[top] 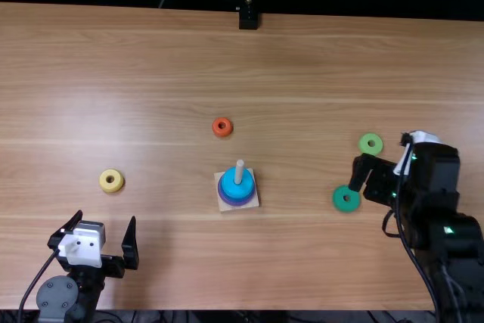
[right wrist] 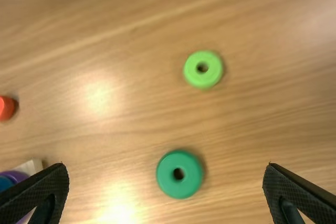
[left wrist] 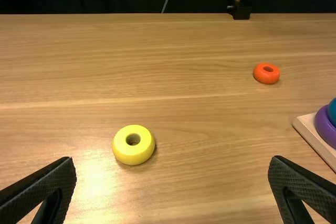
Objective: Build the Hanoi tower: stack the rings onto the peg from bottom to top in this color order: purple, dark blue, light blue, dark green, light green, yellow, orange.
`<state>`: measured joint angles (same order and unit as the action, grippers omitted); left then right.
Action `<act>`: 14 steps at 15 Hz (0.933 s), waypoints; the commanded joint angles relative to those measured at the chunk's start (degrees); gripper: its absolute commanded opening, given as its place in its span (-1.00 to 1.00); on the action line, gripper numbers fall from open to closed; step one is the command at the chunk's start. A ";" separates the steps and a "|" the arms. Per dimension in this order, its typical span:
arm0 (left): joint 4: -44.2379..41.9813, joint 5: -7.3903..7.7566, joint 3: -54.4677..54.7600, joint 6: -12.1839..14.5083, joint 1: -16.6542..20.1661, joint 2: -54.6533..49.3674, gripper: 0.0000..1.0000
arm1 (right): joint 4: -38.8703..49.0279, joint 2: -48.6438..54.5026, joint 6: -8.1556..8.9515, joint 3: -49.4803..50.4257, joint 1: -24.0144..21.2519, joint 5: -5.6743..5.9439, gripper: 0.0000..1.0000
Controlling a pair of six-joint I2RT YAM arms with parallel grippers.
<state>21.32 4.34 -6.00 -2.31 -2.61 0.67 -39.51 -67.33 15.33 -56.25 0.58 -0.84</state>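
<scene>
In the top view, my left gripper (top: 106, 218) is at the lower left, below the yellow ring (top: 111, 181). My right gripper (top: 372, 173) is over the table beside the dark green ring (top: 347, 200) and the light green ring (top: 370, 144). The peg (top: 240, 172) holds a purple ring (top: 235, 202) low down and light blue (top: 237, 184) on top; any dark blue layer between is hard to separate. An orange ring (top: 221, 127) lies behind the base. Open left gripper (left wrist: 172, 161) faces the yellow ring (left wrist: 133, 145); open right gripper (right wrist: 167, 166) has dark green (right wrist: 179, 174) between its fingers' lines, ungripped.
The square wooden base (top: 252, 203) stands mid-table, between the two arms. A black stand (top: 248, 17) is at the table's far edge. Bare wood (top: 166, 73) stretches behind the rings, and a cable loops beside the right arm.
</scene>
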 commanded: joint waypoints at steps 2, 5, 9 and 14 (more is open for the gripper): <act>4.20 1.25 6.00 0.72 0.15 -0.67 1.00 | -0.42 -8.08 2.18 -0.97 2.41 0.42 1.00; 4.20 1.25 6.00 0.72 0.15 -0.67 1.00 | -0.32 -13.70 -1.52 -0.97 2.41 0.42 1.00; 4.20 1.25 6.00 0.72 0.15 -0.67 1.00 | 0.32 -19.15 -3.63 2.11 2.50 0.53 1.00; 4.20 1.25 6.00 0.72 0.15 -0.67 1.00 | 0.42 -23.90 -4.89 2.72 2.41 0.53 1.00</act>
<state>21.30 4.34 -6.00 -2.28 -2.63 0.69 -39.03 -90.45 10.76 -54.61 2.61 -0.78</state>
